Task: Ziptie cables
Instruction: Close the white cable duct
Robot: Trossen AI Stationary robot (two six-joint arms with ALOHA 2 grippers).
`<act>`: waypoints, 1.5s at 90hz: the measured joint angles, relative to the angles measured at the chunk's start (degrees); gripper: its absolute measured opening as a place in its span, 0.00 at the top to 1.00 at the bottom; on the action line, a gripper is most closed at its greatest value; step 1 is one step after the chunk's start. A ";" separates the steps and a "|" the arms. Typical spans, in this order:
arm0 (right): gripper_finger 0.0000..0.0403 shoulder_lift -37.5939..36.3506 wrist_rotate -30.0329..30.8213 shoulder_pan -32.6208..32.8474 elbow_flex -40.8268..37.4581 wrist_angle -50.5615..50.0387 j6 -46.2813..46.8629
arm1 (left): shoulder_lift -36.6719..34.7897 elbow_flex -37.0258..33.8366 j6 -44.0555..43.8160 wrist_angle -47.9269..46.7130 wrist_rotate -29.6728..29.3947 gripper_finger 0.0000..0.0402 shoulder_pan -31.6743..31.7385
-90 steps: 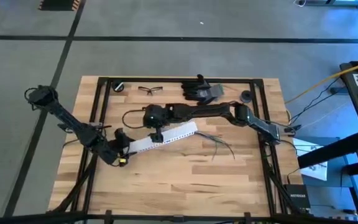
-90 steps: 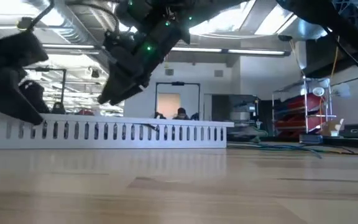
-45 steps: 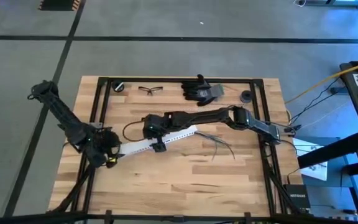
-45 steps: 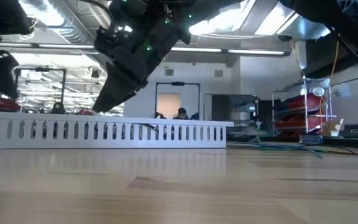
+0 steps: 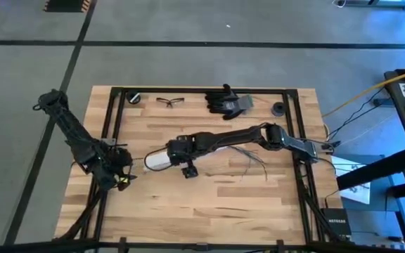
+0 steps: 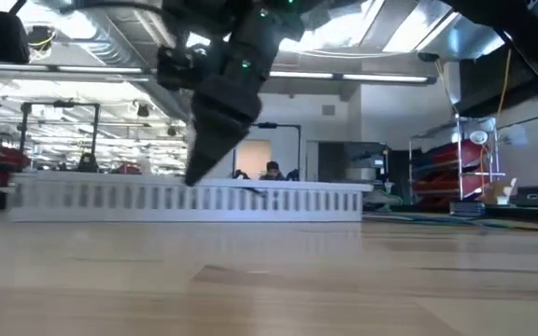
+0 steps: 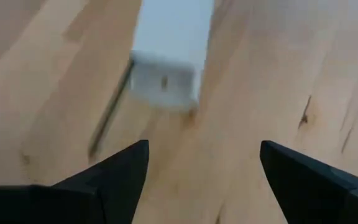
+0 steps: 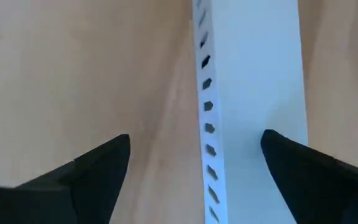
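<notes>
Cables [image 5: 250, 159] lie loose on the wooden table [image 5: 209, 204], a thin dark tangle right of centre, just beside the right arm's forearm and untouched by either claw. They also show as thin greenish lines at the far right of the tabletop in the low view [image 6: 428, 220].

Over at the middle, the right gripper [image 5: 183, 156] hangs above the white perforated strip [image 5: 162, 159], which lies left of centre on the table. Its wrist camera looks down on that strip [image 8: 253, 106], a row of slots running along one edge, and the two dark fingers [image 8: 89, 177] stand wide apart with bare wood and strip between them, gripping nothing. In the low view the same gripper [image 6: 215, 140] points down at the slotted strip [image 6: 185, 200], its tip close above the top edge; whether it touches, I cannot tell.

The left gripper [image 5: 121, 176] waits near the table's left edge, just off the strip's left end. Its fingers [image 7: 114, 177] are spread apart too, empty, with the blurred strip end [image 7: 166, 81] ahead of them.

At the far edge lie safety glasses [image 5: 170, 102] and a black glove [image 5: 225, 100].
</notes>
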 joint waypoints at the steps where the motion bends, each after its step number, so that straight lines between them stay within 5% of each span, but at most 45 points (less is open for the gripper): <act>1: 0.13 0.00 0.52 0.01 0.00 -0.68 0.28 | 0.00 0.00 -0.17 -0.01 0.07 0.27 -0.13; 16: 0.13 0.00 5.32 0.08 -0.09 -7.15 2.21 | 0.55 -0.21 -1.68 0.29 -3.68 0.27 -1.87; 23: 0.13 0.08 5.24 0.11 -0.17 -6.54 3.00 | 1.65 -1.94 -1.53 3.05 -9.28 0.27 -2.66; 47: 0.13 0.33 6.59 0.41 -0.28 -2.41 3.06 | 5.36 -9.98 -1.06 13.31 -13.30 0.27 0.03; 79: 0.13 0.39 6.59 0.41 -0.37 0.36 1.57 | 5.51 -15.37 20.06 29.27 -18.49 0.27 3.39; 92: 0.13 0.39 6.37 0.41 -0.39 0.82 1.56 | 5.51 -15.91 23.26 28.20 -19.87 0.27 4.89; 135: 0.13 0.42 6.30 0.41 -0.39 1.58 1.52 | 6.42 -15.91 14.07 24.06 -21.16 0.27 5.24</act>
